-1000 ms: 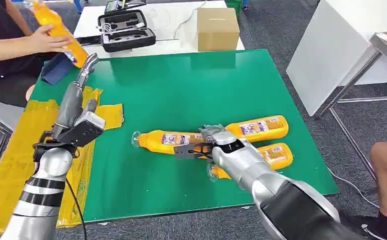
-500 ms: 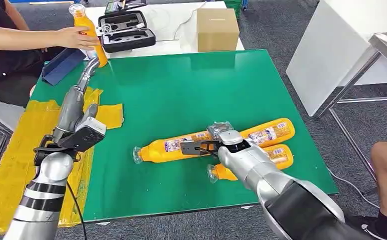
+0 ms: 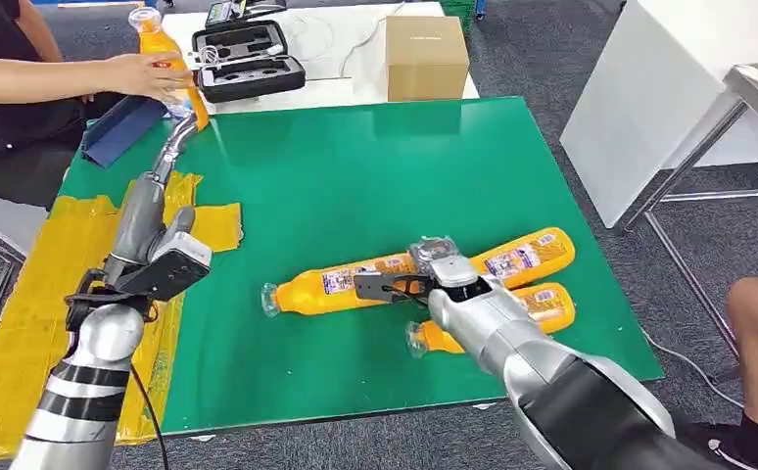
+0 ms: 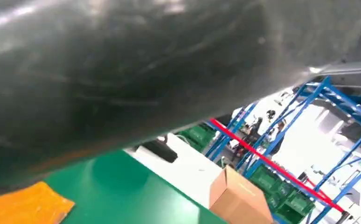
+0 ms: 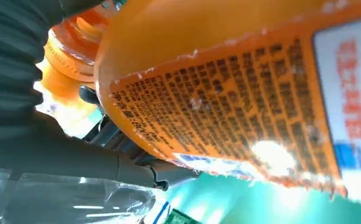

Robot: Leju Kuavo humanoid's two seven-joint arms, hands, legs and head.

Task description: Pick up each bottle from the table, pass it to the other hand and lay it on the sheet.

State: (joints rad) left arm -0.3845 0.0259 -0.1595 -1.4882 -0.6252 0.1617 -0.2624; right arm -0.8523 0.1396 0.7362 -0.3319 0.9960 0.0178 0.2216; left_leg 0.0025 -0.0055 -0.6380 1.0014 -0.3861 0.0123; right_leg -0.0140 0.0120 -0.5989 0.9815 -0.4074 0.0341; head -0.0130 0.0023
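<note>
On my head view the right hand [image 3: 416, 284] is down on the green table top [image 3: 375, 176], its fingers just past the base end of a long orange plastic bottle with a printed label [image 3: 341, 284] that lies on its side, cap end toward the left. My right wrist view shows the bottle's label [image 5: 244, 102] close up, clear of the hand's grey ribbed cover [image 5: 10, 79]. Two more orange labelled bottles lie just beside it, one [image 3: 530, 255] behind the hand and one [image 3: 542, 305] partly under my forearm. My left hand [image 3: 181, 132] is stretched toward the far left corner, fingertips touching an upright orange bottle [image 3: 166, 64] that a person's hand [image 3: 145, 73] holds; whether mine grips it I cannot tell. The crumpled yellow sheet [image 3: 23, 294] lies at the table's left edge. A brown cardboard box [image 3: 426, 56] sits behind.
</note>
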